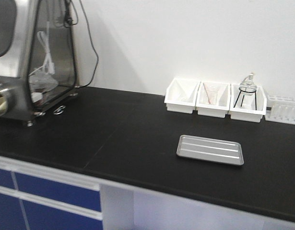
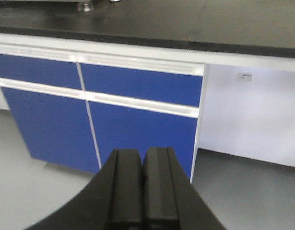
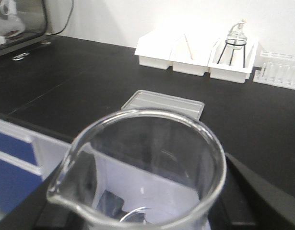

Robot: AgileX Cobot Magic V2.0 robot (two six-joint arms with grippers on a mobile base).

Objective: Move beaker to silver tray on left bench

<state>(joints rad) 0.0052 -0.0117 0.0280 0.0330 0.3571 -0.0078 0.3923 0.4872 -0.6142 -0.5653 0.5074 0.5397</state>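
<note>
Long matte black surface (image 1: 137,129) against a plain white wall (image 1: 185,38), with blue cabinet fronts (image 1: 51,191) under its front edge and an open white recess beside them. About midway between the front edge and the bins, right of the middle: the silver tray (image 1: 210,149), flat and ribbed, lying apart from everything else. Along the back edge at the right: three white bins (image 1: 213,100) touching side by side, the rightmost holding a round flask (image 1: 247,85) on a black tripod stand, then a clear tube rack (image 1: 284,109) just beside them. At the left end: a steel machine (image 1: 27,57) with a glass side panel and a cable trailing up the wall.

Seen only from the right wrist: the beaker (image 3: 142,158), clear and with no visible contents, spout to the left, filling the foreground short of the surface's front edge, with the tray beyond its rim. Dark right fingers (image 3: 255,196) on both sides of the glass, closed around it (contact itself behind the glass, hard to make out).

Seen only from the left wrist: the left fingers (image 2: 125,191) pressed together with nothing between them, pointing at the blue cabinet fronts, with grey floor (image 2: 32,191) below and the surface's front edge across the top.
</note>
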